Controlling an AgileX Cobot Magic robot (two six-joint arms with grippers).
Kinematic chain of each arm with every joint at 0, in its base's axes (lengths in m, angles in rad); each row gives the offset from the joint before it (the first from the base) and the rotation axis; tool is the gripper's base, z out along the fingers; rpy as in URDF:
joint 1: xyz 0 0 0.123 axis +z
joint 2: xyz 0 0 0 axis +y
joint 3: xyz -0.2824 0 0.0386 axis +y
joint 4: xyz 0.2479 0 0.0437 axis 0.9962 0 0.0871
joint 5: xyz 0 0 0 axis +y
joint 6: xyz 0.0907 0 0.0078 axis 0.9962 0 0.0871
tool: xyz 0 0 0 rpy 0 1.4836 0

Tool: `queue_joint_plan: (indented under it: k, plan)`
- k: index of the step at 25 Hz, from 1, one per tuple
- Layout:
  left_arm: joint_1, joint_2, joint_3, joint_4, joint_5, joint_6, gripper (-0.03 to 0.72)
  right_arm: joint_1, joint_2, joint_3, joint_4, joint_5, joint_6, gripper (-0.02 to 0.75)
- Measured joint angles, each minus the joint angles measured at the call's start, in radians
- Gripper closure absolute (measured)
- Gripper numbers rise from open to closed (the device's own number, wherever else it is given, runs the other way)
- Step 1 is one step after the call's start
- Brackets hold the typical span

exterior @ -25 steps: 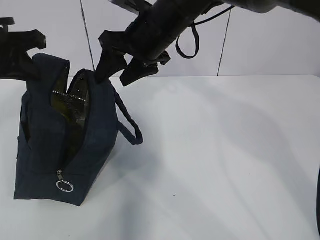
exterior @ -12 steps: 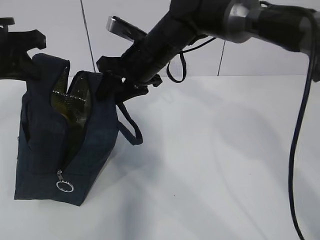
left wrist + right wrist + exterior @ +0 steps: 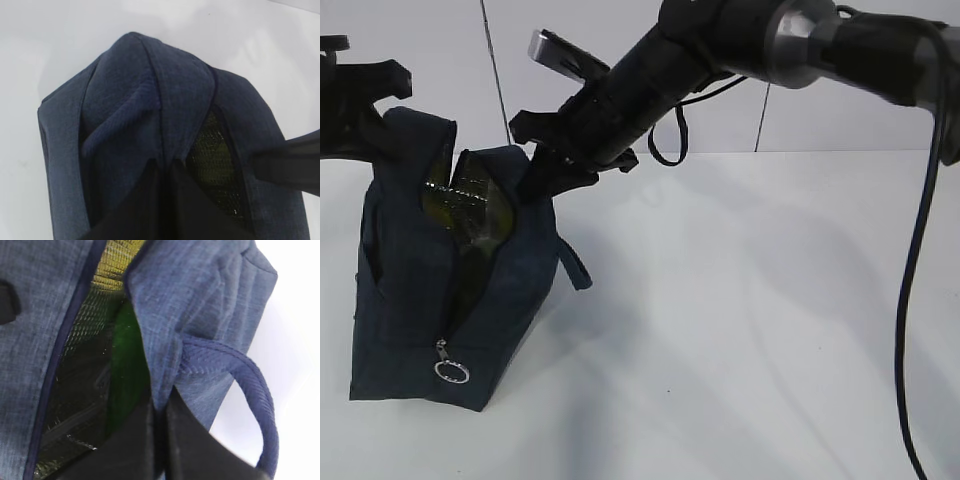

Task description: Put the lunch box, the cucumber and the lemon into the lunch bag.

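Exterior: lunch bag (image 3: 430, 290) upright at table (image 3: 770, 320) left, zipper open. Right gripper (image 3: 542, 172) pinches the bag's right rim. Left wrist: left gripper (image 3: 162, 200) clamps the bag's fabric. Right wrist: cucumber (image 3: 127, 365) inside the bag.

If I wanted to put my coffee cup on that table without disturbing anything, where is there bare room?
The whole white table to the right of the lunch bag is bare, out to the right edge, and so is the strip in front of it. The crowded spot is the bag's top at far left: the left gripper and right gripper each pinch its fabric there.
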Motion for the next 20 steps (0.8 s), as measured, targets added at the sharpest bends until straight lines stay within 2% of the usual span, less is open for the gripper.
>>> queue_joint_plan:
  k: [5, 12, 20]
  plan:
    - [-0.04, 0.0, 0.0, -0.011, 0.0, 0.0, 0.694, 0.0, -0.037, -0.016, -0.049, 0.031, 0.016, 0.728]
    - [-0.124, 0.001, 0.0, -0.068, -0.027, 0.002, 0.694, 0.0, -0.128, -0.02, -0.24, 0.12, 0.1, 0.728]
    - [-0.209, 0.029, 0.0, -0.126, -0.122, 0.002, 0.694, -0.001, -0.197, -0.021, -0.441, 0.141, 0.214, 0.728]
